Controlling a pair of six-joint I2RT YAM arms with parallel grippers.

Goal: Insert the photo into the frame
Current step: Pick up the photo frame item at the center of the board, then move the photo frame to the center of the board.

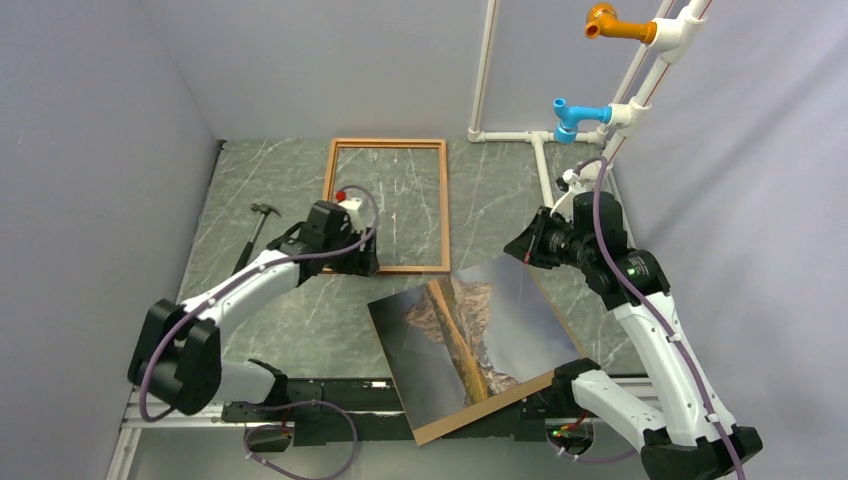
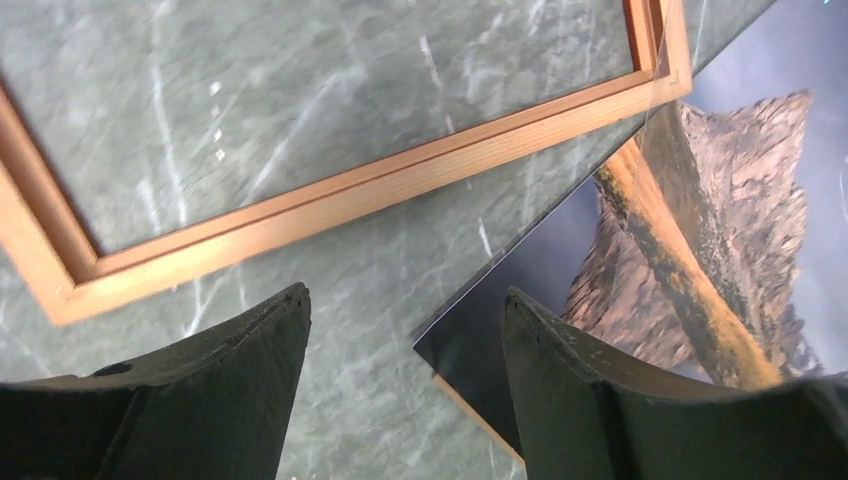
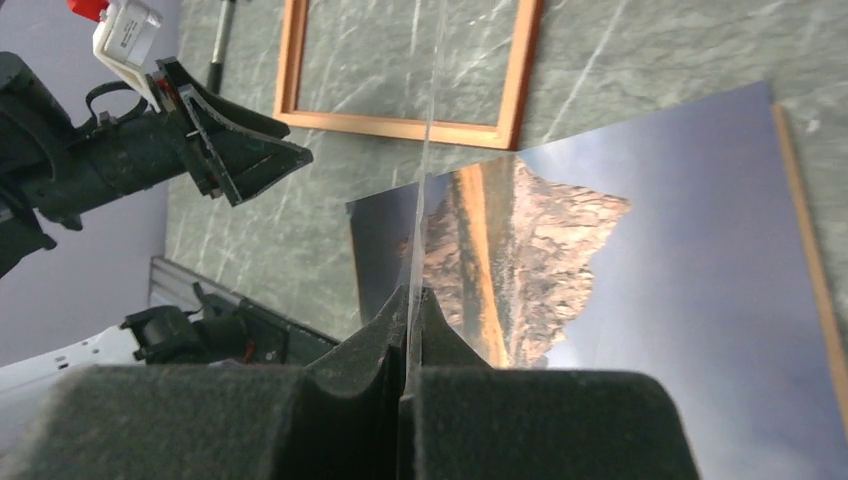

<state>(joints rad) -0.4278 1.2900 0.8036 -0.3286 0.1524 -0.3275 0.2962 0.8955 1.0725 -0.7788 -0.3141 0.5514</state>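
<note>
The frame (image 1: 387,145) of thin reddish-brown wood lies flat at the back middle of the marbled table, also seen as frame (image 2: 350,195) and frame (image 3: 390,127). The mountain photo (image 1: 510,320) lies face up on a brown backing board (image 1: 480,418) at the near centre. My left gripper (image 1: 365,262) hangs open over bare table between the frame's near rail and the photo's corner (image 2: 470,320). My right gripper (image 1: 522,248) is shut on a thin clear pane (image 3: 428,120), which is seen edge-on and stands above the photo (image 3: 680,250).
A hammer (image 1: 258,225) lies at the left of the table. White pipes with a blue fitting (image 1: 575,115) and an orange fitting (image 1: 610,22) rise at the back right. Grey walls close in both sides.
</note>
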